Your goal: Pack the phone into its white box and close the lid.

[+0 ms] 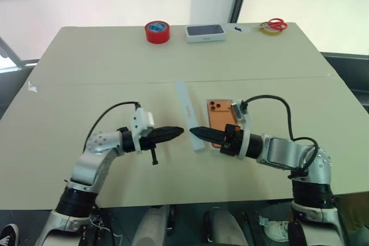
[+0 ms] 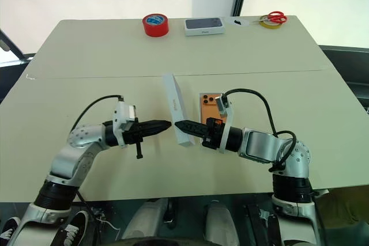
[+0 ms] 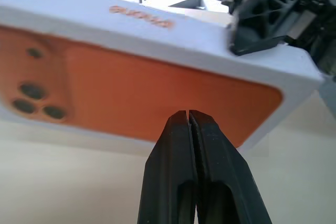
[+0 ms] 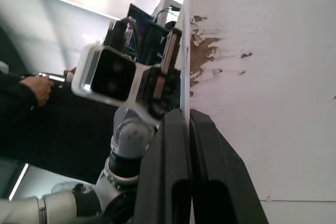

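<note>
- Left eye view: the phone (image 1: 218, 116) lies flat and face down, lenses at the far end, near the middle of the table (image 1: 115, 67). A white rim shows around it, so we judge it is already in the box (image 1: 219, 100).
- The right arm reaches across over the near end of the phone and box.
- The lid (image 1: 185, 108) is not on yet. It stands on one long side just left of the box, running from near to far.
- In the left wrist view, the lid's printed orange top faces the left gripper. In the right wrist view, its white, scuffed inside faces the right gripper and the box.
- The left gripper (image 1: 177, 132) points level to the right with its jaws pressed together on nothing. Its tip sits at or just short of the printed top; we cannot tell whether it touches.
- The right gripper (image 1: 195, 131) points level to the left, jaws also together. Its tip is against the lid near the lid's near end. We cannot tell whether a wall is pinched.
- We judge the two closed tips brace the lid from both sides, keeping it on edge so that it can be tipped over onto the box.
- Well apart, along the far edge, sit a red tape (image 1: 157, 31), a dark-topped box (image 1: 204, 33) and scissors (image 1: 275, 25).
</note>
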Controlling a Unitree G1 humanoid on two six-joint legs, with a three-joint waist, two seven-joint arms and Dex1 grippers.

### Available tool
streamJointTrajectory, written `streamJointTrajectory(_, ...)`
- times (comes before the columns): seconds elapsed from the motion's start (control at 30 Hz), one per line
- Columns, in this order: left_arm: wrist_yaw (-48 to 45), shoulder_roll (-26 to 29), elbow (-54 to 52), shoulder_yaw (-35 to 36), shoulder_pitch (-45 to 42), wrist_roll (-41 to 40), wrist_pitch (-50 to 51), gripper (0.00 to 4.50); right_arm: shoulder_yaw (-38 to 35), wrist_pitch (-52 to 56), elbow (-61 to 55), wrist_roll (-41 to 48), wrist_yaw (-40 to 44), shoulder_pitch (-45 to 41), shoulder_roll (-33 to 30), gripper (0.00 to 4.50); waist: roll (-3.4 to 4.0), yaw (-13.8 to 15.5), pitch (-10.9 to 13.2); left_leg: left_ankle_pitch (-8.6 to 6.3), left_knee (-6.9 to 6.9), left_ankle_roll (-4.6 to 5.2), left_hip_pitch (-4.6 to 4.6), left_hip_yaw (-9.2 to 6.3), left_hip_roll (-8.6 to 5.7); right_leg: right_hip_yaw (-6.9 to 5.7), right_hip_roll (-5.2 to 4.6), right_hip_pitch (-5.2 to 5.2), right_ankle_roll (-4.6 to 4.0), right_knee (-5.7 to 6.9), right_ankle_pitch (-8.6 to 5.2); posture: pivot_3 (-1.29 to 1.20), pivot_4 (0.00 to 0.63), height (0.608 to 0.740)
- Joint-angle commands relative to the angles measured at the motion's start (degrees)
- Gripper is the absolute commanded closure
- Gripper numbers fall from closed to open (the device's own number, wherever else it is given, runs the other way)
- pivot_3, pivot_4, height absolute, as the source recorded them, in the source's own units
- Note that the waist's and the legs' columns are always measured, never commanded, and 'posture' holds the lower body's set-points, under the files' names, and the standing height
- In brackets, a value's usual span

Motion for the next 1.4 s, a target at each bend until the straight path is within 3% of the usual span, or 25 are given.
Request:
streamJointTrajectory(0.03,3.5,-2.6,3.1,-1.8,-1.9,4.1,-3.3,4.40,3.0,-3.4,-0.1,3.6,0.0,0.7,-3.3,4.50,-0.01,0.2,0.0,-0.01,0.04,0.02,0.01,0.00,0.00,-0.01,0.00,0.03,0.00,0.00,0.00,0.00,0.150,0.738)
streamJointTrajectory(0.4,3.5,-8.4,13.1,-5.5,-6.0,8.1,-8.8,4.40,3.3,-11.2,6.2,2.4,-1.6,-0.8,-6.5,4.50,-0.05,0.3,0.0,0.00,0.10,0.12,-0.01,0.01,0.00,-0.04,-0.01,0.11,0.02,-0.03,0.01,0.00,0.150,0.738)
streamJointTrajectory(0.5,4.0,-11.1,17.5,-6.2,-8.6,9.1,-10.5,4.50,3.7,-11.0,5.5,0.8,-0.9,0.4,-8.3,3.56,-0.05,0.5,0.0,0.00,0.15,0.16,-0.01,0.01,0.00,-0.08,-0.02,0.17,0.02,-0.04,0.01,0.00,0.150,0.738)
streamJointTrajectory(0.57,3.5,-12.3,19.0,-6.8,-9.7,9.6,-11.5,4.50,2.6,-11.4,4.5,2.1,0.1,0.6,-9.7,2.57,-0.06,0.8,0.0,-0.02,0.20,0.20,-0.03,0.01,-0.01,-0.08,-0.03,0.17,0.03,-0.04,0.01,0.00,0.150,0.738)
streamJointTrajectory(0.67,3.3,-13.9,21.2,-7.3,-11.3,10.3,-12.4,4.50,-0.4,-11.6,4.2,-3.4,4.8,0.5,-14.1,1.06,-0.07,1.2,0.0,-0.04,0.27,0.24,-0.09,0.01,-0.01,-0.09,-0.03,0.20,0.03,-0.05,0.01,0.00,0.150,0.738)
streamJointTrajectory(0.8,4.5,-17.8,25.0,-7.7,-14.4,10.9,-13.7,4.50,-2.8,-11.9,1.2,-19.5,19.3,2.1,-25.3,1.06,0.01,1.7,0.0,-0.20,0.64,0.46,-0.22,0.00,0.00,-0.20,-0.03,0.23,0.05,-0.05,0.01,0.00,0.150,0.738)
streamJointTrajectory(0.9,4.0,-18.8,25.6,-7.8,-14.9,10.9,-13.4,4.50,-2.8,-13.8,0.6,-28.4,25.7,1.4,-30.1,1.06,0.00,1.3,0.0,-0.32,0.97,0.66,-0.50,0.01,0.00,-0.20,-0.02,0.24,0.06,-0.05,0.01,0.00,0.150,0.738)
streamJointTrajectory(0.93,3.7,-18.7,25.8,-7.8,-15.0,10.9,-13.6,4.50,-1.3,-17.6,-1.5,-35.2,29.2,1.8,-32.3,1.06,-0.01,1.2,0.0,-0.34,1.00,0.68,-0.54,0.03,0.00,-0.18,-0.03,0.28,0.07,-0.05,0.01,0.00,0.150,0.738)
streamJointTrajectory(1.03,2.5,-17.6,26.0,-7.4,-15.0,11.0,-14.0,4.50,-0.6,-23.8,-1.4,-45.0,33.1,1.0,-31.6,1.06,0.03,1.3,0.0,-0.34,1.01,0.68,-0.58,0.02,0.01,-0.19,-0.02,0.23,0.08,-0.05,0.02,0.00,0.150,0.738)
streamJointTrajectory(1.13,1.7,-15.6,25.3,-6.0,-15.4,10.1,-13.2,4.50,2.4,-28.7,-2.2,-54.5,35.3,1.6,-30.0,1.96,0.03,1.4,0.0,-0.34,1.01,0.67,-0.58,0.01,0.01,-0.19,-0.01,0.21,0.09,-0.02,0.02,0.00,0.150,0.738)
streamJointTrajectory(1.23,1.1,-12.5,24.7,-4.4,-15.9,9.7,-12.5,4.50,7.5,-35.1,-3.2,-66.6,35.5,1.9,-28.8,3.60,0.03,1.4,0.0,-0.34,1.02,0.66,-0.58,0.01,0.00,-0.19,-0.03,0.07,0.09,-0.02,0.02,0.00,0.150,0.738)
streamJointTrajectory(1.3,0.9,-10.3,25.7,-4.5,-16.0,11.4,-13.1,4.50,9.7,-38.9,-2.3,-73.4,35.7,2.1,-28.1,4.45,0.04,1.5,0.0,-0.34,1.03,0.64,-0.58,0.01,0.00,-0.19,-0.02,0.01,0.09,-0.02,0.02,0.00,0.150,0.738)
streamJointTrajectory(1.4,1.6,-8.8,28.7,-6.3,-16.8,14.4,-14.0,4.50,11.7,-42.5,-0.6,-80.8,36.8,2.0,-27.7,4.45,0.04,1.7,0.0,-0.34,1.04,0.63,-0.56,0.01,-0.05,-0.19,-0.04,0.01,0.09,-0.02,0.02,0.00,0.150,0.738)
